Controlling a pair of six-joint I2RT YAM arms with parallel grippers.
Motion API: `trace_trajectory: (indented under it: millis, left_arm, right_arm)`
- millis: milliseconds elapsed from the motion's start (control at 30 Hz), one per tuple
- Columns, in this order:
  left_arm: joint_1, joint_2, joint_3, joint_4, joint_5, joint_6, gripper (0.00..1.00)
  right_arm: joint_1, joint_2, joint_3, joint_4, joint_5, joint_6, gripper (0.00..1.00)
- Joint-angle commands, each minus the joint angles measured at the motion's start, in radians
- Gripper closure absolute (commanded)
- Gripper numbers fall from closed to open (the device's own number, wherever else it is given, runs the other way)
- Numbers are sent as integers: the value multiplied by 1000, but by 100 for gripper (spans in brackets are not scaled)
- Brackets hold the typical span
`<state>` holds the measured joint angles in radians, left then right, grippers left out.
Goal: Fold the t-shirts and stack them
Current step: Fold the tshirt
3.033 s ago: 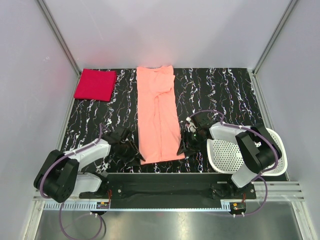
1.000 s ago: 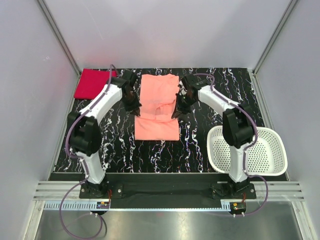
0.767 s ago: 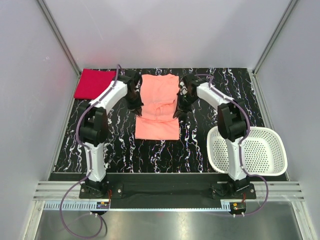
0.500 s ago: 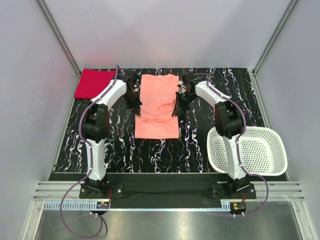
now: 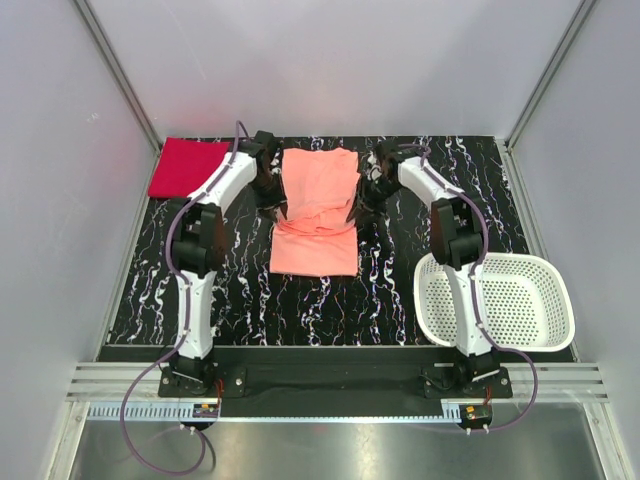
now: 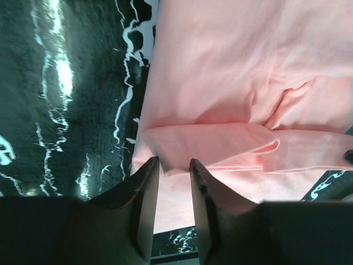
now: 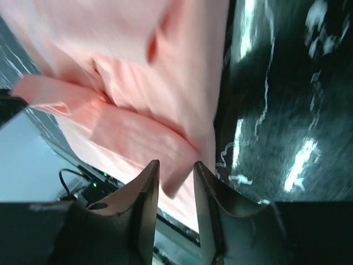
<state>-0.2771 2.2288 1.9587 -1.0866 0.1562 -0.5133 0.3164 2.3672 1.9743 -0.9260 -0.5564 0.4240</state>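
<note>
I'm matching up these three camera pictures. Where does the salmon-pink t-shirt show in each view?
Top external: the salmon-pink t-shirt lies mid-table toward the far edge, right of the red t-shirt.
Left wrist: it fills the upper right, with a folded edge near bottom centre.
Right wrist: it fills the upper left, running down to bottom centre.
Shared landmark: the black marbled tabletop borders the shirt in every view.

Tabletop (image 5: 240,290): black, with irregular white marble veining; glossy highlights show in both wrist views.

Salmon t-shirt (image 5: 315,215): plain salmon pink throughout, darker in the creases.

Crimson t-shirt (image 5: 190,168): plain, saturated crimson red.

Basket (image 5: 497,258): white, with a regular pattern of small perforations.

Arms (image 5: 228,180): white links, black joints.

Cables (image 5: 122,430): purple.

Left tool (image 6: 174,163) and right tool (image 7: 176,165): dark grey to black fingers.

Walls (image 5: 330,60): pale lilac-grey, unpatterned.
</note>
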Motion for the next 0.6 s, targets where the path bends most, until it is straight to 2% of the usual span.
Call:
trace_trajectory:
  millis: [0,33,67,133,233,267,367,400,467,567]
  left_arm:
    - [10,-29,86,-29,-96,3,63]
    - [10,-72,79,-22,-140,-2,61]
    - [10,-98,72,-19,-153,-7,51]
    - [7,-174,36,-13,-187,-11,46]
    - [-17,-272,-67,13,-170,4,45]
    - [-23,-294,-99,31,-162,9,45]
    - [-50,-360,-274,121,-22,3,52]
    - [-69,-374,-315,146,0,-8,58]
    - [-88,-396,-401,195,35,-25,65]
    - [-105,-399,-478,260,91,-51,69]
  right_arm:
    - [-25,41,179,-44,-28,-25,61]
    - [-26,62,225,-83,19,-40,60]
    - [-27,69,303,-118,44,-54,57]
    - [-27,44,343,-204,100,-80,53]
    - [-17,-89,203,-162,86,-79,49]
    - [-14,-123,81,-105,81,-73,49]
    - [18,-221,-93,-24,98,-85,50]
    - [32,-230,-124,-10,89,-82,52]
    - [39,-235,-191,18,50,-77,60]
    - [47,-240,-252,68,23,-77,74]
